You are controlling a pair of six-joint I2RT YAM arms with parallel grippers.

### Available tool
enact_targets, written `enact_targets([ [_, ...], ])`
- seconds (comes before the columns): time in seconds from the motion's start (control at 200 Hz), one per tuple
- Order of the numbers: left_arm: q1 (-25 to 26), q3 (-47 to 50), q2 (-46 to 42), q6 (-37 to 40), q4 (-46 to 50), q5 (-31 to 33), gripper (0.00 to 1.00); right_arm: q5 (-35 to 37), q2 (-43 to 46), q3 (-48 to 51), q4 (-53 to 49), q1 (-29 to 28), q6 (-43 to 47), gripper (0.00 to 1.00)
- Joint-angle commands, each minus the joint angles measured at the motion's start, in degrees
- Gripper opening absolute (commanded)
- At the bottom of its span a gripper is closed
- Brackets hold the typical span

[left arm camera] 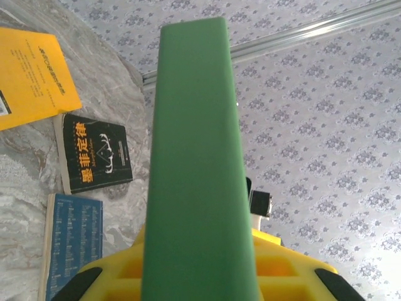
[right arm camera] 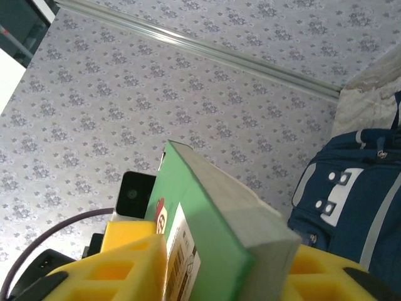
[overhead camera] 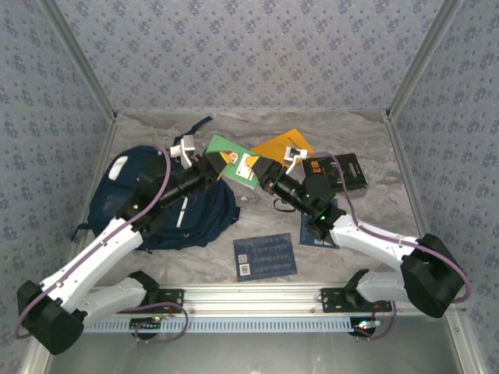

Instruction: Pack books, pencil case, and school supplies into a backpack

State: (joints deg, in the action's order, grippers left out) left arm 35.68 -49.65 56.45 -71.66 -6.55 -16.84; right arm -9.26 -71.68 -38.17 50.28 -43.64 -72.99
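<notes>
Left gripper [left arm camera: 200,279] and right gripper [right arm camera: 219,273]: I pinch the green pack [overhead camera: 232,161] from opposite ends, yellow pads [right arm camera: 131,257] pressed on its faces, holding it above the marbled table [overhead camera: 366,140]. My left wrist view adds the orange book [left arm camera: 31,78], black book [left arm camera: 94,160] and a blue book [left arm camera: 72,241] lying left of my fingers; my right wrist view adds the backpack [right arm camera: 351,194] right of them. Flower-patterned grey walls [overhead camera: 249,47] with aluminium corner rails enclose the table.

One orange book [overhead camera: 281,144], one black book [overhead camera: 339,173], two blue books [overhead camera: 265,255], one green pack [overhead camera: 226,156], one backpack [overhead camera: 203,214].
</notes>
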Motion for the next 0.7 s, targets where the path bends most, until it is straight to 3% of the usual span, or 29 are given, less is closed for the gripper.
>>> enact_targets([
  [0.0,0.36,-0.59,-1.68,2.85,1.24,0.65,0.0,-0.54,0.01,-2.28,1.15,-0.04,-0.7,0.18],
  [0.095,0.37,-2.65,-1.78,6.98,8.32,2.56,0.18,0.09,2.26,-0.44,-1.16,0.49,-0.25,0.02],
  [0.21,-0.12,-5.8,-1.69,14.06,21.37,7.14,0.42,1.61,7.43,2.48,-8.26,2.51,1.01,0.0],
  [0.28,-1.27,-7.24,-1.45,18.94,29.34,10.21,0.5,2.53,11.9,2.84,-18.65,3.63,4.19,0.0],
  [0.355,-4.24,-7.01,-1.27,22.8,35.67,11.82,0.53,6.02,17.45,2.76,-32.69,4.13,8.45,0.0],
  [0.42,-8.01,-5.8,-1.09,25.41,38.73,11.36,0.54,8.24,21.53,3.67,-39.02,4.85,11.95,0.0],
  [0.54,-13.93,-3.69,0.73,30.56,40.87,10.84,0.55,9.42,26.95,6.63,-43.26,6.69,13.82,0.0],
  [0.695,-16.48,-5.08,8.98,38.88,41.86,12.5,0.55,7.12,29.57,10.88,-40.61,8.73,13.67,0.0],
])
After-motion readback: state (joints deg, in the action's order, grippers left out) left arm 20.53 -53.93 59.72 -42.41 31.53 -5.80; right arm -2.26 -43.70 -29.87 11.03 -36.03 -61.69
